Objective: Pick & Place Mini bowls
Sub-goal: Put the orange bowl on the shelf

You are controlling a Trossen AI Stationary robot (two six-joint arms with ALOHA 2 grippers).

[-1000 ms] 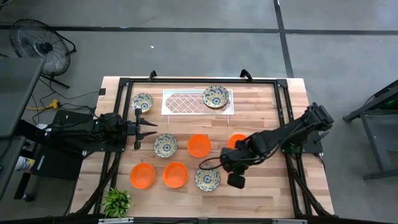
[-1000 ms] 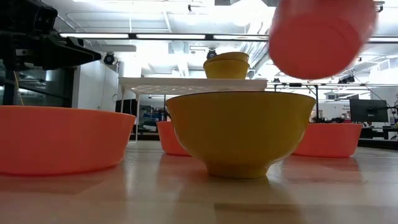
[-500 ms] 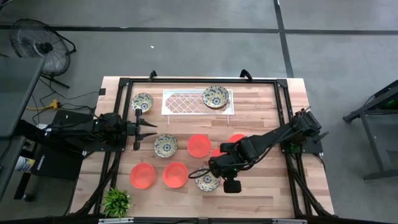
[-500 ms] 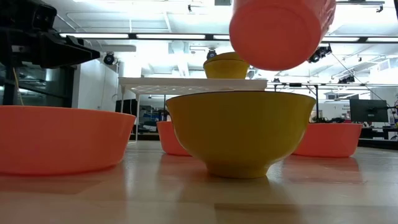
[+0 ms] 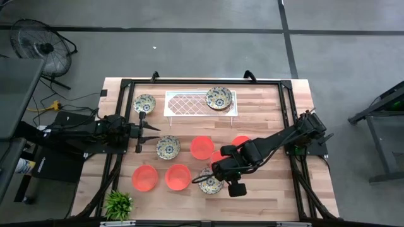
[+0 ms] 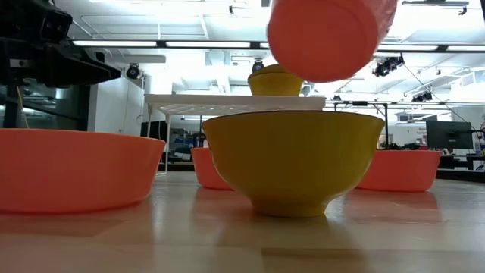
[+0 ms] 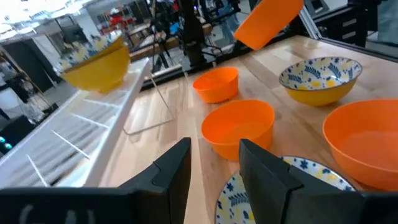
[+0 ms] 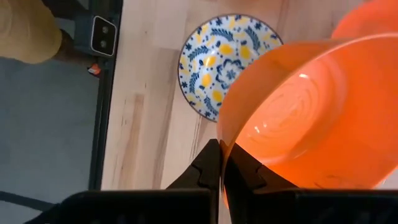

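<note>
My right gripper (image 5: 219, 169) is shut on a plain orange mini bowl (image 5: 218, 156), carried tilted in the air above a cream floral mini bowl (image 5: 209, 183) near the table's near edge. The low view shows the held bowl (image 6: 330, 34) high above that floral bowl's yellow outside (image 6: 294, 159). Other orange bowls (image 5: 201, 147) (image 5: 240, 142) (image 5: 144, 178) rest on their bases on the table. Two stacked floral bowls stand on the white tray (image 5: 189, 104). My left gripper (image 5: 153, 132) is open and waits beside another floral bowl (image 5: 168, 147). My right gripper pinches the orange bowl's rim (image 8: 225, 134) between its two fingers (image 8: 208, 165), one on the inner wall and one on the outer. It comes slanting from the table's right side. The bowl is lifted clear and tilted, its hollow facing the wrist camera.
A fourth orange bowl (image 5: 178, 177) and a floral bowl (image 5: 144, 103) also stand on the table. A small green plant (image 5: 118, 203) sits at the near left corner. The black frame rails (image 5: 287, 94) edge the work area. Bare wood lies near the right side (image 5: 271, 183).
My right gripper has carried the orange bowl toward the table's left, from beside the near floral bowl to above it, now partly covering it in the high view. The bowl stays lifted and tilted. Most of the move came early, then it slowed.
</note>
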